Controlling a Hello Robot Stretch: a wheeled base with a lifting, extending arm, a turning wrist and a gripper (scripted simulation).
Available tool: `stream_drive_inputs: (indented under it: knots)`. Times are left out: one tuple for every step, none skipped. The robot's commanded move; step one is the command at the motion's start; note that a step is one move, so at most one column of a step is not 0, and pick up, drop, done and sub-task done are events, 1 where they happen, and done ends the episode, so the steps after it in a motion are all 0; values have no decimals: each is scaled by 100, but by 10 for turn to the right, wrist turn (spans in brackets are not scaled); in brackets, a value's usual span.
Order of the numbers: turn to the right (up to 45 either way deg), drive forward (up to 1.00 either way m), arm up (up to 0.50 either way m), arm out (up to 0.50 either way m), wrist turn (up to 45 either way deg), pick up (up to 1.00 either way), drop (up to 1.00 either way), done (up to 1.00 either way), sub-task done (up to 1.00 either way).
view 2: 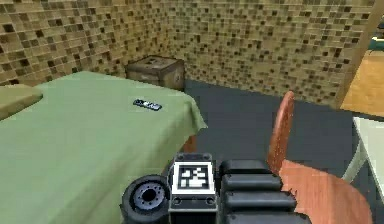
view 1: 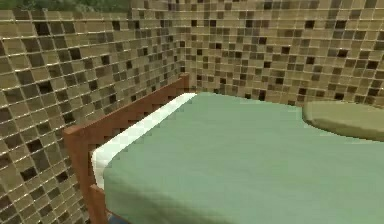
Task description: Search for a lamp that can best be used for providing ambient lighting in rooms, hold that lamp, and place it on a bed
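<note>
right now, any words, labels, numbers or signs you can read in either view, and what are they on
No readable text in these views.
White square on the arm: black marks, a pattern, not letters.
Small dark flat thing on the bed: pale specks, too small to read.
Brown box in the corner: no legible label.

Wood-framed, green-covered bed (view 1: pixel 240 150)

The arm (view 2: pixel 250 190) is a row of black, round-cornered blocks. A white square tag (view 2: pixel 195 178) with black marks sits on it, and beside that is a round dark-grey housing (view 2: pixel 148 197) with a ringed face.
</note>
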Motion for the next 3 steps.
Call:
stream_drive_inputs:
  knots:
    - [450, 0, 0, 0, 0, 0, 0, 0, 0]
    - [30, 0, 0, 0, 0, 0, 0, 0, 0]
    - [-450, 0, 0, 0, 0, 0, 0, 0, 0]
